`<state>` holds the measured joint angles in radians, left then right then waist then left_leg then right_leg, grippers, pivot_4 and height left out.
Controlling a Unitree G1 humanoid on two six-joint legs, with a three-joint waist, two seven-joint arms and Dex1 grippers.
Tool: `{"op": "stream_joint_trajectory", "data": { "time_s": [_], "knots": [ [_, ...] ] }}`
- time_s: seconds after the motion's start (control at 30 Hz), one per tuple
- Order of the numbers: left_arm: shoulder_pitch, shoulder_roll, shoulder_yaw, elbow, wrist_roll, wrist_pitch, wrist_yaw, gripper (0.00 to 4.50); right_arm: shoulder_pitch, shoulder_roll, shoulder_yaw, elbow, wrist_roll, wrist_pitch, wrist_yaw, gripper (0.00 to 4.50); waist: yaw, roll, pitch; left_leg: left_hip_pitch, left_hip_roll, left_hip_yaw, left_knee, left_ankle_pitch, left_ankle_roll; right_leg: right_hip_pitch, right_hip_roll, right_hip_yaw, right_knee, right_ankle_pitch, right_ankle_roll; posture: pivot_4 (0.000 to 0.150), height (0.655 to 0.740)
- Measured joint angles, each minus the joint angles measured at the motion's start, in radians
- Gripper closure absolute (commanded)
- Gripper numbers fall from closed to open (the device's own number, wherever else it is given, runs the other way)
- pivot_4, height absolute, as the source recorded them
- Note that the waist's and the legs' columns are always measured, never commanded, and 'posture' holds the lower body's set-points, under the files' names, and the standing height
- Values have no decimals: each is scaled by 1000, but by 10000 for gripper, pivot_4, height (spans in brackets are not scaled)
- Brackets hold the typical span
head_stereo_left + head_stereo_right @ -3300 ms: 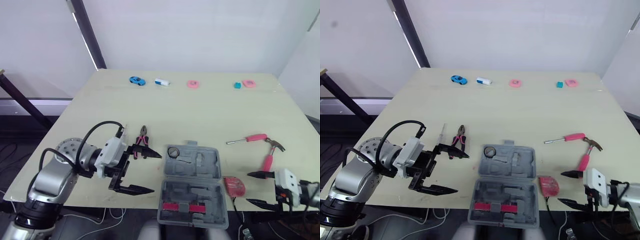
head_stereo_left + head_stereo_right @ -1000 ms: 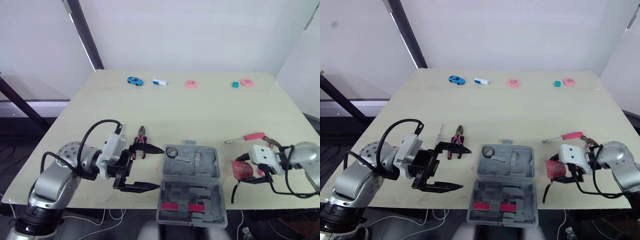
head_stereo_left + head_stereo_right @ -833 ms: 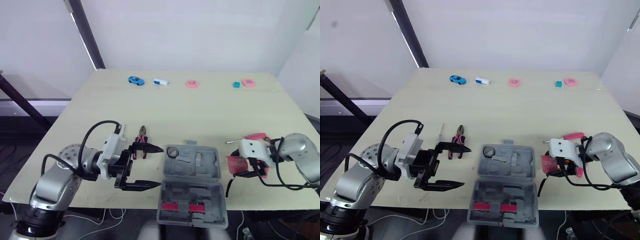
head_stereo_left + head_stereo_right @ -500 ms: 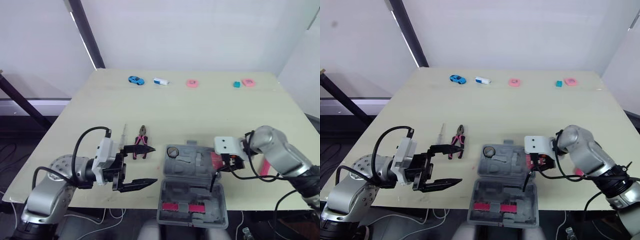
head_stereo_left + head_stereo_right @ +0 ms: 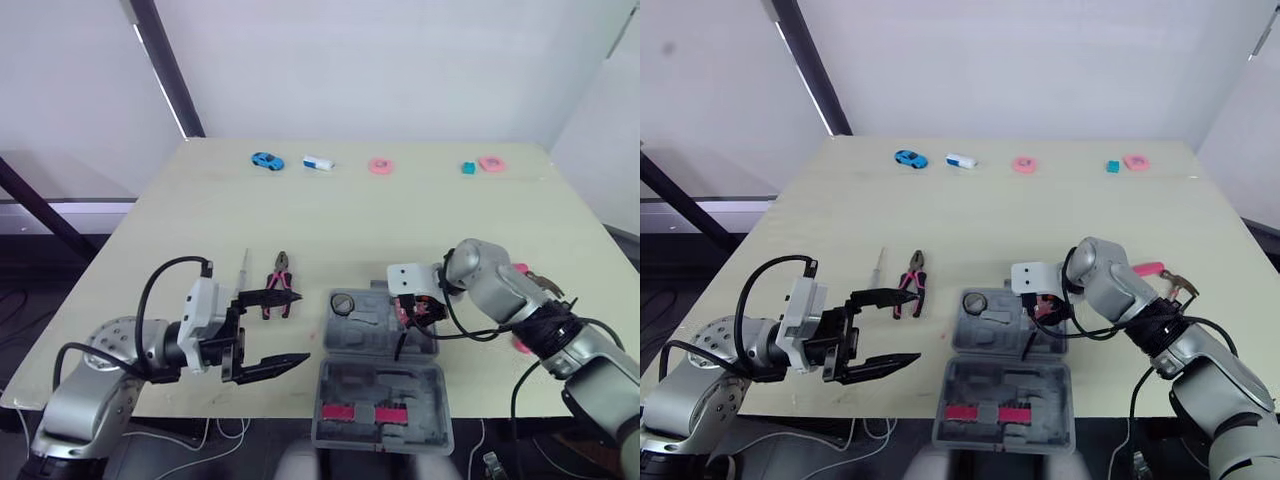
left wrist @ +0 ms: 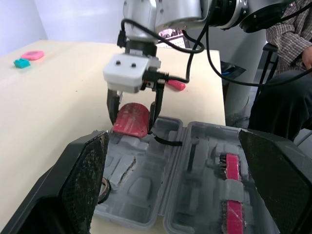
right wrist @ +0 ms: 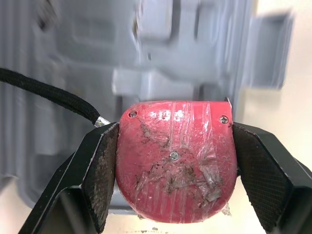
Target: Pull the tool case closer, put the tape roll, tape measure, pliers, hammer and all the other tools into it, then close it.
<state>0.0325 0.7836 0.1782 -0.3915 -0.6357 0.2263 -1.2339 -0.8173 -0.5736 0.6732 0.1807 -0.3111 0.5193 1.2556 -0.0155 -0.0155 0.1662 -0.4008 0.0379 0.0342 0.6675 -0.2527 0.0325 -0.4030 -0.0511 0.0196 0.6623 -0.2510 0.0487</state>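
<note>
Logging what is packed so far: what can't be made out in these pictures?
- Hammer: eye views, handle mostly hidden behind the right arm.
- Tool case slots: right wrist view, blurred behind the tape measure.

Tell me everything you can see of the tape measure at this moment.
The tape measure has a red plastic body, rounded at one end, with small screws, scuffs and clear tape over its face. A black cord hangs from one corner into the open grey tool case. The right gripper clamps its two sides, holding it over the case's far half; contact with the tray is unclear.
</note>
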Motion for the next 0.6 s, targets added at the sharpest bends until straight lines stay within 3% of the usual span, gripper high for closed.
{"op": "stream_joint_trajectory", "data": {
  "time_s": [0.4, 0.43, 0.5, 0.6],
  "knots": [
    [-14, 0, -2, 0, 4, 0, -6, 0, 5, 7, -7, 7, -1, -31, -12, 14586, 0, 0, 0, 0, 0, 0, 0, 0, 0, 0, 0, 0, 0, 0, 0, 1500, 7400],
    [-17, 0, -3, 0, 4, 0, -8, 0, 5, 7, -8, 11, -1, -40, -16, 6589, -1, 0, 0, 0, 0, 0, 0, 0, 0, 0, 0, 0, 0, 0, 0, 1500, 7400],
    [-20, 0, -4, 0, 4, 0, -9, 0, 6, 10, -10, 13, 0, -46, -18, 976, -1, 0, 0, 0, 0, 0, 0, 0, 0, 0, 0, 0, 0, 0, 0, 1500, 7400],
    [-22, 0, -7, 0, 4, 0, -9, 0, 11, 12, -12, 14, 1, -52, -21, 976, -1, 0, 0, 0, 0, 0, 0, 0, 0, 0, 0, 0, 0, 0, 0, 1500, 7400]
  ]
}}
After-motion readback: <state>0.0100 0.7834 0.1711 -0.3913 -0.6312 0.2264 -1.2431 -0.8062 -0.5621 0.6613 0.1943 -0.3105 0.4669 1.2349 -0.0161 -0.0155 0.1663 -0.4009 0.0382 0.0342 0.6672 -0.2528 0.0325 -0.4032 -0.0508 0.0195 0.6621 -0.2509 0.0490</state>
